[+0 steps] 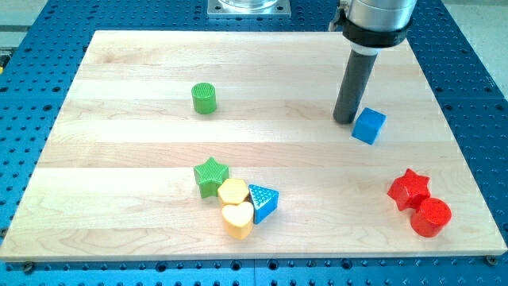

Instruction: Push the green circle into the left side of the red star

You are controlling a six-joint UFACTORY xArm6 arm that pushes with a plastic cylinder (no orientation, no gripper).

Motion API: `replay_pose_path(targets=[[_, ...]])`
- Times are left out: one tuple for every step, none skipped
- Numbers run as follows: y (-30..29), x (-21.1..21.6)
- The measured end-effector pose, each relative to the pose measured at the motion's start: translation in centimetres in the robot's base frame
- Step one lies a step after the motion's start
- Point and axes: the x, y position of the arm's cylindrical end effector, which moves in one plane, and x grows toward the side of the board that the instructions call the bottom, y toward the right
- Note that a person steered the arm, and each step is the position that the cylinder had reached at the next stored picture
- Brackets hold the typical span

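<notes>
nearest the board's (119, 238) bottom edge, a cluster is sitting a little left of the middle: a yellow heart (237, 219) at the front, a yellow rounded block (232, 191) just behind it, a blue triangle (263, 202) touching on the view's right, and a green star (211, 175) on the view's left. toward the bottom right corner, the red star (409, 189) is lying with a red cylinder (431, 217) touching, or very nearly touching, its lower right side. the star's left side is facing open wood.

further back, right of centre, the arm's rod is coming down with my tip (345, 121) resting on the board just left of a blue cube (369, 125); whether they are touching is hard to tell at this angle. there are no fingers on this rig, so there is nothing opening or closing.

farther still, toward the top left quarter, the green circle (204, 98) is standing alone, well apart from both the tip and the red star.

as a judgement, the task is hardly begun: the tip is needing to get round to the circle's left and drive it rightward and down across most of the board, steering between the blue cube and the cluster.
</notes>
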Motion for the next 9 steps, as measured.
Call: replay_pose_path(targets=[[3.8,0.9],[2.0,4.7],[1.9,7.4],[1.7,7.4],[-7.3,7.1],[-15.4,3.1],[-26.3,2.8],[-28.3,-1.7],[-25.5,-4.7]])
